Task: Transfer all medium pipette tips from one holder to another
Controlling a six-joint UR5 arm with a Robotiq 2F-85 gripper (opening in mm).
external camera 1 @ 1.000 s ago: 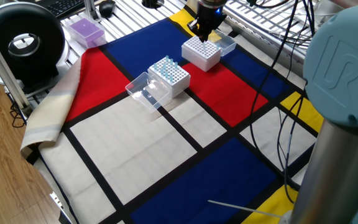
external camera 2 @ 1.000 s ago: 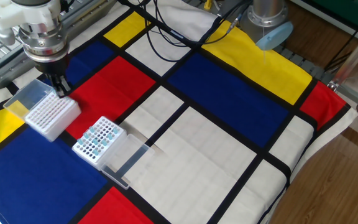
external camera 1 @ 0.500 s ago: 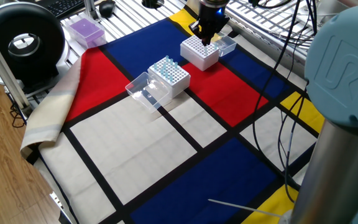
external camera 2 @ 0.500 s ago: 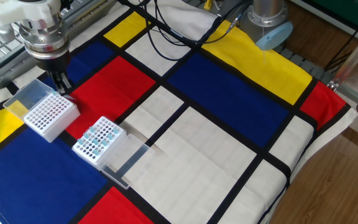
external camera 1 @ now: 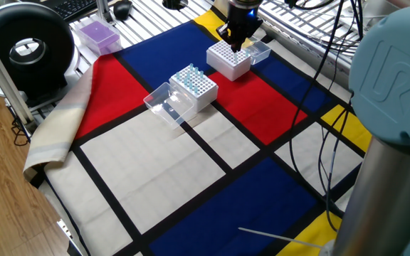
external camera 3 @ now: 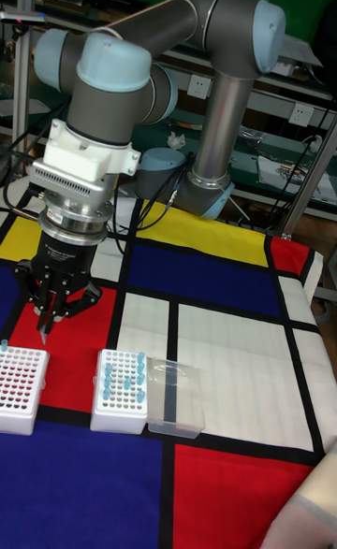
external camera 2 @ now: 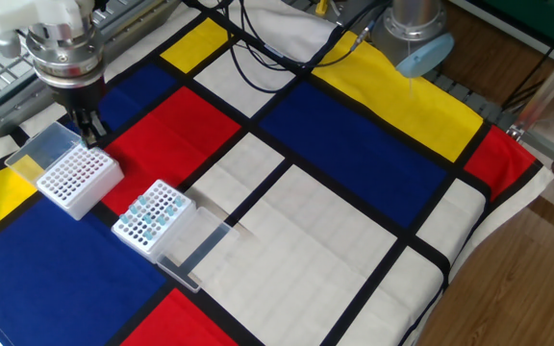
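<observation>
Gripper (external camera 3: 43,323) hangs above the far rack, fingers drawn close together and pointing down. In the tall fixed view a thin sliver pokes out below the fingertips, one tip pinched between them.

Largest first: checked cloth (external camera 1: 191,163) in red, blue, yellow and white panels with black bands covers the table. On it, two white racks, near each other but apart.

Far rack (external camera 2: 73,178): holes look empty but for one pale blue tip in a corner, its clear lid (external camera 2: 41,151) hinged open behind it. Gripper sits over its rear edge, toward the lid side.

Near rack (external camera 2: 150,218): carries the medium pipette tips (external camera 3: 123,383), pale blue, standing upright in scattered holes, many holes already bare. Its clear lid (external camera 1: 164,103) lies open beside it on a white panel.

Off the cloth, a purple box (external camera 1: 97,33) sits well apart from the work.

Judgement: step in hand is seating a tip into the far rack, early in the transfer. Next move calls for a straight vertical descent lined up on a single hole, then release. A slight offset would strike the rack's top face rather than seat.
</observation>
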